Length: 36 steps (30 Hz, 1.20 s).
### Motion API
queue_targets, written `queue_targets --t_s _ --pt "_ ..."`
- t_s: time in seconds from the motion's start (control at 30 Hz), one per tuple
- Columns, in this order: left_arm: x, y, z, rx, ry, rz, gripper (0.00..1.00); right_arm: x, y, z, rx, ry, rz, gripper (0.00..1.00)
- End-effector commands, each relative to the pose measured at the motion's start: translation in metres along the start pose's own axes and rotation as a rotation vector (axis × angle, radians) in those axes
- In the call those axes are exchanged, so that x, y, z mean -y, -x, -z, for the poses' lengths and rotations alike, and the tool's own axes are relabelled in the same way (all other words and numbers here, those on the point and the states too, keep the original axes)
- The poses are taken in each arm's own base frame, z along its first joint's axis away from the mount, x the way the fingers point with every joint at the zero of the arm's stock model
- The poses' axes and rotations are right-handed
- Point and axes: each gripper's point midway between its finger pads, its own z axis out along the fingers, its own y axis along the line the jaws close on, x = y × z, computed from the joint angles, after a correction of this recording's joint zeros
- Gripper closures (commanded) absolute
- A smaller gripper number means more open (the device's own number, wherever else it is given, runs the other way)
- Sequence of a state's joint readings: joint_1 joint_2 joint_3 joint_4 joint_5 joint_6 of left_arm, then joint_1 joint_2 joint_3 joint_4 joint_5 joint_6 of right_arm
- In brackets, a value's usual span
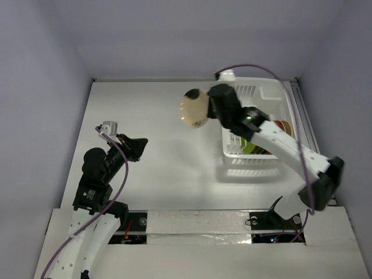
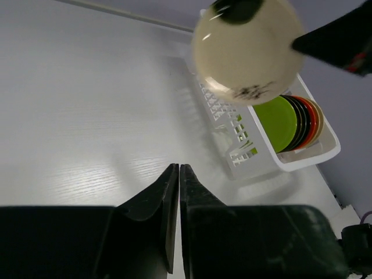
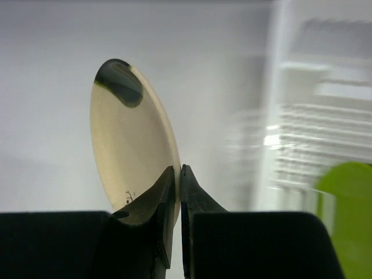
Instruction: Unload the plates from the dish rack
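Observation:
My right gripper (image 1: 208, 107) is shut on the rim of a cream plate (image 1: 194, 108) and holds it in the air just left of the white dish rack (image 1: 258, 88). The plate also shows in the right wrist view (image 3: 131, 151), pinched at the gripper (image 3: 180, 171), and in the left wrist view (image 2: 247, 49). Lime green (image 2: 275, 122), dark brown, red and orange plates stand on edge in the rack (image 2: 232, 131). My left gripper (image 1: 141, 143) is shut and empty over the table at the left, its jaws pressed together in its own view (image 2: 179, 168).
The table's back edge meets the wall behind the rack. A purple cable (image 1: 256, 68) arcs over the rack's far side. The right arm (image 1: 285, 145) lies across the rack's middle. A taped strip (image 1: 197, 221) runs along the near edge.

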<state>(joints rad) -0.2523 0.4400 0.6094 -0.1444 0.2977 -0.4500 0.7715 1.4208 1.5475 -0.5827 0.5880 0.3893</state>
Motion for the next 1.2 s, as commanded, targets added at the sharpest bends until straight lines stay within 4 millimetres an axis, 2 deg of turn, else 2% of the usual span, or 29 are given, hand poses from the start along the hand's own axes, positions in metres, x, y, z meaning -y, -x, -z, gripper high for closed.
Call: queue_targets --t_s 0.0,0.03,0.07,0.1,0.13,0.17,0.2,0.3,0.43,0.47,0.7,0.8,0.97,1.03,1.13,1.17 --pt "-0.001 0.017 0.003 0.064 0.028 -0.005 0.95 -0.096 -0.052 -0.04 -0.088 0.224 -0.022 1.0" --pt "-0.002 0.017 0.004 0.065 0.033 -0.004 0.89 -0.108 -0.059 -0.043 -0.096 0.245 -0.02 1.0" --pt "-0.004 0.019 0.005 0.074 0.043 -0.004 0.86 -0.126 -0.059 -0.043 -0.082 0.286 -0.037 1.0" --pt "-0.005 0.019 0.004 0.073 0.046 -0.004 0.84 -0.137 -0.066 -0.047 -0.103 0.321 -0.041 1.0" --pt "-0.004 0.019 0.004 0.073 0.044 -0.004 0.81 -0.148 -0.086 -0.056 -0.141 0.333 -0.029 1.0" --pt "-0.005 0.018 0.003 0.069 0.043 -0.006 0.8 -0.154 -0.093 -0.06 -0.155 0.343 -0.042 1.0" --pt "-0.004 0.017 0.003 0.067 0.036 -0.004 0.76 -0.166 -0.11 -0.066 -0.187 0.372 -0.041 1.0" --pt "-0.004 0.014 0.001 0.055 0.03 -0.005 0.72 -0.178 -0.129 -0.075 -0.216 0.402 -0.078 1.0" --pt "-0.002 0.014 0.0 0.051 0.02 -0.004 0.67 -0.174 -0.17 -0.093 -0.278 0.366 -0.075 1.0" --pt "-0.002 0.013 0.0 0.047 0.02 -0.004 0.67 -0.173 -0.186 -0.1 -0.305 0.351 -0.064 1.0" --pt "0.0 0.012 0.0 0.045 0.007 -0.005 0.55 -0.152 -0.242 -0.124 -0.368 0.232 -0.043 0.99" --pt "0.001 0.011 -0.001 0.04 -0.001 -0.005 0.52 -0.143 -0.254 -0.125 -0.381 0.203 -0.043 0.96" --pt "0.002 0.012 0.0 0.045 -0.005 -0.005 0.51 -0.128 -0.257 -0.123 -0.374 0.153 -0.03 0.76" --pt "0.002 0.011 0.0 0.044 -0.006 -0.007 0.51 -0.124 -0.258 -0.12 -0.378 0.148 -0.023 0.62" --pt "0.003 0.012 0.001 0.047 -0.01 -0.006 0.51 -0.12 -0.247 -0.112 -0.369 0.148 -0.013 0.48" --pt "0.002 0.011 0.0 0.045 -0.009 -0.006 0.51 -0.12 -0.234 -0.107 -0.35 0.154 -0.023 0.47"
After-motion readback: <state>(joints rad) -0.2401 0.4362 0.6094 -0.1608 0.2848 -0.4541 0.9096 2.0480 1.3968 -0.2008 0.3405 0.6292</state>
